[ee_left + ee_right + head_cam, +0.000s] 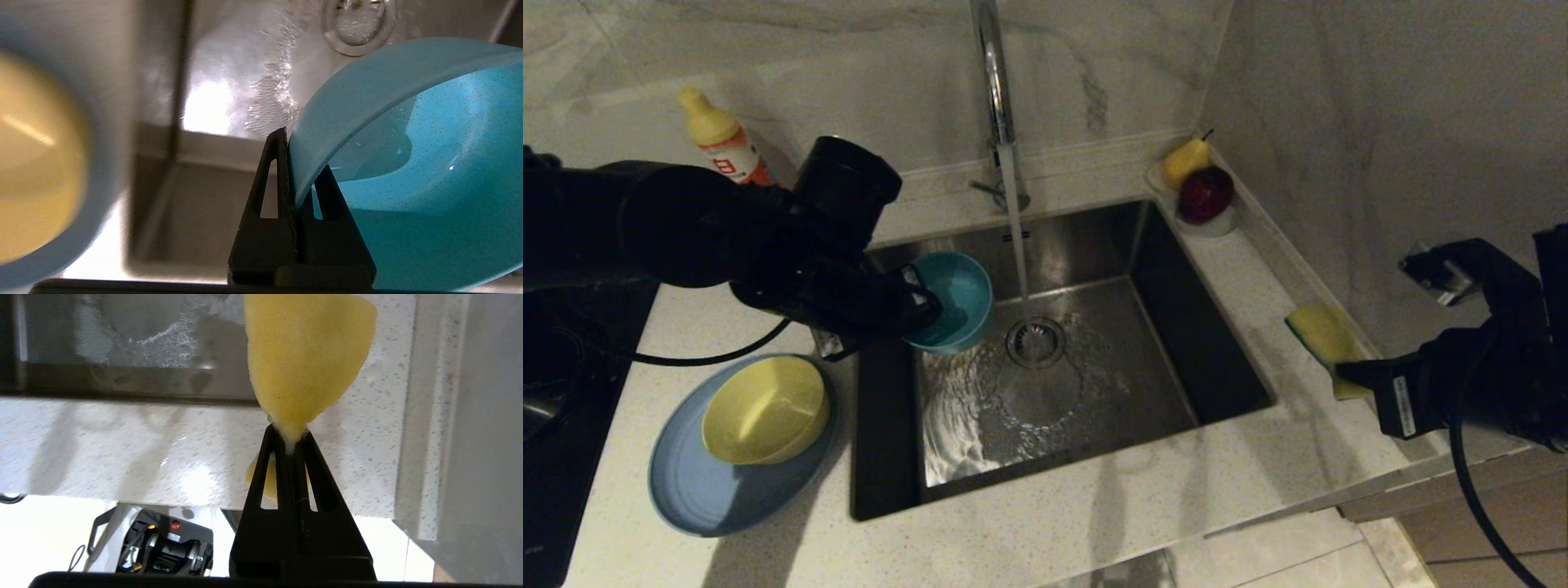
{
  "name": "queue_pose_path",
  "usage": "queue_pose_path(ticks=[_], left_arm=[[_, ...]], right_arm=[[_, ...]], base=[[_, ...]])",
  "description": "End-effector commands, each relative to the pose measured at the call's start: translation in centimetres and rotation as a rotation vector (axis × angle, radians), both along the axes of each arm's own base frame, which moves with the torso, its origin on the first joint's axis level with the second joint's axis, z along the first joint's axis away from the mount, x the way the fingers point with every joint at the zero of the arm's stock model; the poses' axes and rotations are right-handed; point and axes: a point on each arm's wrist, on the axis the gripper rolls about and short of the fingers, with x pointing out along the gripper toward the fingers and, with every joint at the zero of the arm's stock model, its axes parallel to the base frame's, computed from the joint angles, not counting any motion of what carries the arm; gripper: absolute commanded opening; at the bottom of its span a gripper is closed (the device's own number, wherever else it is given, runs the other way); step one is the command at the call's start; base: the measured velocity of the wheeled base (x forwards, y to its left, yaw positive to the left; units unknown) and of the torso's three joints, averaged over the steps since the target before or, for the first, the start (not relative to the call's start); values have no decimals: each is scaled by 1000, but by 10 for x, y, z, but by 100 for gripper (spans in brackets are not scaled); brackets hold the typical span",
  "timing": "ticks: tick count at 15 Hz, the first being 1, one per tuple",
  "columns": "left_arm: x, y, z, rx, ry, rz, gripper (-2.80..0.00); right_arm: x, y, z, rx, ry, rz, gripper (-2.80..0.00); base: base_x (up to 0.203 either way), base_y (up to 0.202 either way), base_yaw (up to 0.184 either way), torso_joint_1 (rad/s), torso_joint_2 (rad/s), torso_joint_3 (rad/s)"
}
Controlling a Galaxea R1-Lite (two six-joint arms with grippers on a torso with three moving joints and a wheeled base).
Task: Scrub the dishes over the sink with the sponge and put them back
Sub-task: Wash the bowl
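My left gripper (pixel 923 306) (pixel 300 163) is shut on the rim of the teal bowl (pixel 960 298) (pixel 408 163), holding it tilted over the left part of the steel sink (pixel 1217 359), beside the running water. A little water lies inside the bowl. My right gripper (pixel 1343 371) (pixel 288 435) is shut on the yellow sponge (pixel 1327 335) (pixel 306 355), pinching it hard, above the counter right of the sink. The yellow bowl (pixel 765 408) sits on the periwinkle plate (pixel 686 482) on the counter left of the sink.
The chrome faucet (pixel 992 73) runs a stream onto the drain strainer (pixel 1036 340). A pear (pixel 1184 159) and a dark red apple (pixel 1205 194) lie in a clear dish at the sink's back right corner. A soap bottle (pixel 723 135) stands back left. A black hob (pixel 556 376) lies far left.
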Motion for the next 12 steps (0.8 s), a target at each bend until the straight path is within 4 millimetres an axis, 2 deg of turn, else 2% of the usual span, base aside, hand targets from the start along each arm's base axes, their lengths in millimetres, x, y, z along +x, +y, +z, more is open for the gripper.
queue_pose_path(ticks=[1, 5, 8, 12], left_arm=[[23, -20, -22, 17, 43, -19, -280], [50, -40, -35, 12, 36, -36, -280], [67, -49, -43, 5, 20, -35, -280], [83, -57, -48, 5, -33, -50, -280]], right_arm=[[-12, 0, 6, 14, -20, 19, -280], [-25, -4, 12, 45, -29, 28, -280], [-34, -7, 12, 56, -36, 33, -280], [-36, -7, 9, 54, -32, 35, -280]], base=[[0, 0, 0, 0, 0, 0], [0, 0, 0, 0, 0, 0], [0, 0, 0, 0, 0, 0], [0, 0, 0, 0, 0, 0]])
